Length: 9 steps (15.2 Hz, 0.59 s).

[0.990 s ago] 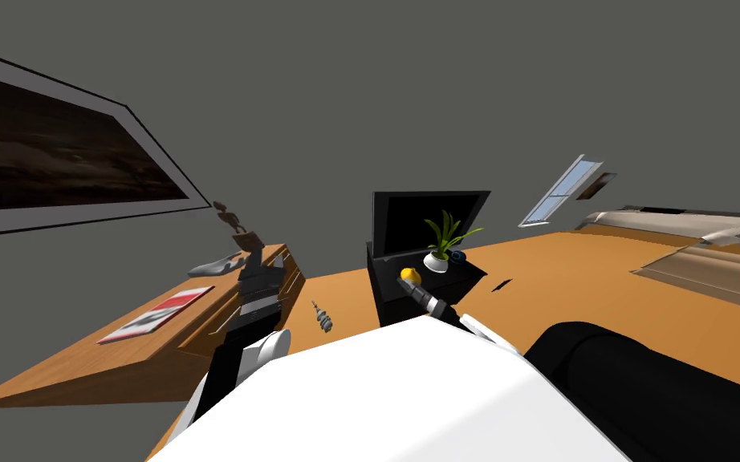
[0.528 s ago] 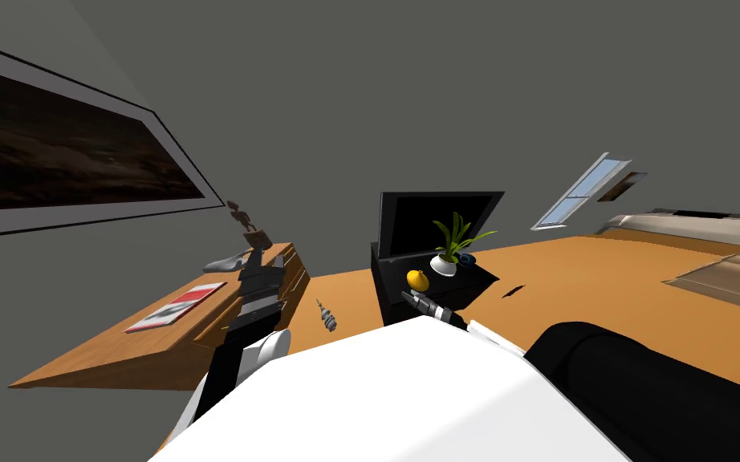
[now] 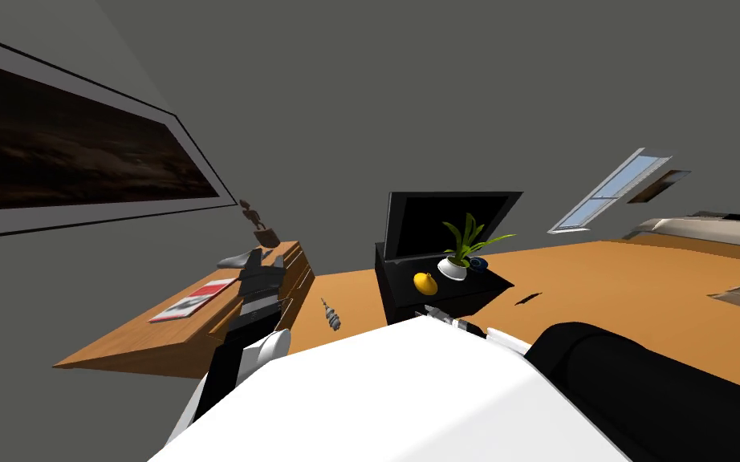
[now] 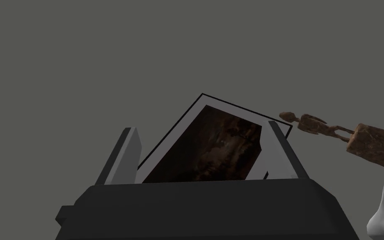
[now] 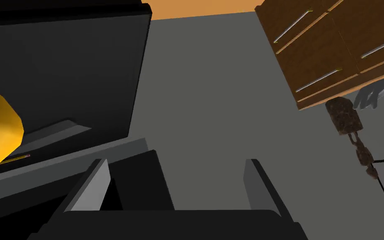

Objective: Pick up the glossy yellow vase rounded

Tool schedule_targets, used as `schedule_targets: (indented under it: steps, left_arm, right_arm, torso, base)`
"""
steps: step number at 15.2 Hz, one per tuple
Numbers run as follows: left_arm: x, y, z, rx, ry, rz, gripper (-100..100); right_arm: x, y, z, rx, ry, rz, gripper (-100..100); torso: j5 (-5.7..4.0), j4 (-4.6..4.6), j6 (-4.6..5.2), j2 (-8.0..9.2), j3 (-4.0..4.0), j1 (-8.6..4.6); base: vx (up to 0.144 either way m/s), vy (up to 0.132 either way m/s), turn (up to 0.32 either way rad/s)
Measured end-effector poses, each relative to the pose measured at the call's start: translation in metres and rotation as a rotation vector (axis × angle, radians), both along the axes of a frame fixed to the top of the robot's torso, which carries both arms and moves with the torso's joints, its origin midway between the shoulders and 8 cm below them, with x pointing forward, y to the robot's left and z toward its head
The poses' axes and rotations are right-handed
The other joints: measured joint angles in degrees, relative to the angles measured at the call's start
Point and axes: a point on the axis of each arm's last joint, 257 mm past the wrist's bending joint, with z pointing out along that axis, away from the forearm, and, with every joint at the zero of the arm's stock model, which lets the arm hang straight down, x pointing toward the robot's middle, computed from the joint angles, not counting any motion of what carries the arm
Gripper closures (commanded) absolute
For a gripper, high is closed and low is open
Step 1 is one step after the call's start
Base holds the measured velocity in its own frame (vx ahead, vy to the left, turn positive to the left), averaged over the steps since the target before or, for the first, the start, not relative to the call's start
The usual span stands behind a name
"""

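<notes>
1. The yellow vase (image 3: 424, 282) stands on top of a black cabinet (image 3: 396, 298), near its front edge, at about 12 o'clock from me in the head view. It is round and glossy, and it looks upright.
2. On the same cabinet, at 2 o'clock from the vase and just beside it, there is a green plant (image 3: 466, 234) in a white pot (image 3: 453, 269). A dark screen (image 3: 441, 220) rises behind both.
3. A small blue thing (image 3: 479, 262) lies at 3 o'clock from the pot. It may be a bowl, but I cannot tell it well.
4. The right end effector (image 5: 176, 161) is spread wide, and nothing is between its two fingers (image 5: 93, 187).
5. In the head view this end effector is low in front of the cabinet, at about 5 o'clock from the vase and apart from it. In the right wrist view the vase lies outside one finger, to the side, and does not touch it.
6. The left end effector (image 4: 200, 129) is also spread wide and holds nothing. In the head view its arm shows against the wooden desk (image 3: 128, 345), at 10 o'clock from me.
7. The desk carries a red and white magazine (image 3: 192, 299), and at its far end stands a brown figurine (image 3: 258, 220).
8. A small grey object (image 3: 331, 316) lies on the orange floor (image 3: 352, 285), between the desk and the cabinet.
</notes>
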Motion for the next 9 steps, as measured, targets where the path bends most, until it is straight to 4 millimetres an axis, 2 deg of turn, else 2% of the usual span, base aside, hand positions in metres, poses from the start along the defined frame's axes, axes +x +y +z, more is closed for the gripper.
schedule_targets:
  steps: [2,6,9]
  left_arm:
    - [0.0,0.0,0.0,0.0,0.0,0.0,0]
    - [0.0,0.0,0.0,0.0,0.0,0.0,0]
    - [0.0,0.0,0.0,0.0,0.0,0.0,0]
  right_arm:
    - [-0.017,-0.02,-0.016,-0.07,0.049,0.033,-100]
    - [-0.056,-0.058,-0.039,-0.202,0.144,0.097,-100]
    - [-0.081,-0.091,-0.048,-0.294,0.207,0.145,-100]
  torso:
    - [-0.01,-0.01,0.0,-0.08,-0.04,-0.01]
    - [-0.03,-0.16,-0.05,-0.75,-0.42,-0.13]
    - [-0.02,-0.11,-0.02,-0.52,-0.3,-0.09]
  base:
    - [0.072,0.055,0.124]
    - [0.196,0.021,0.186]
    - [0.114,0.021,0.093]
